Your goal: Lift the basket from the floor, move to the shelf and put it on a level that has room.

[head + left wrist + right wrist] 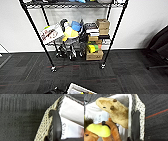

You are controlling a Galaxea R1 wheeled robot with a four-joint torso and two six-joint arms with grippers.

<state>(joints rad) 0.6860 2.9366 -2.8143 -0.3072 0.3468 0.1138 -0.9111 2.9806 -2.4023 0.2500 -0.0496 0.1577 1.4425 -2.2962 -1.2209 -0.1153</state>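
Observation:
The basket (pixel 78 89) shows its cream-white corner at the near edge of the head view, over the floor (pixel 112 77) of dark grey carpet. Straight ahead the shelf (pixel 75 37) stands against the white wall, a black wire rack on castors. Its middle level (pixel 75 41) is crowded with boxes, books and toys, and an upper level (pixel 70 5) runs along the top of the view. The left wrist view is close on the basket's woven wall (pixel 45 126), and the right wrist view on its rim (pixel 140 112). A dark curved piece (pixel 56 125) lies over the rim in both.
Plush toys (pixel 115 112) and white paper lie inside the basket. A cardboard box (pixel 94 55) and small items sit low in the rack. A dark chair (pixel 157 47) stands at the right. A red line (pixel 65 66) crosses the carpet before the rack.

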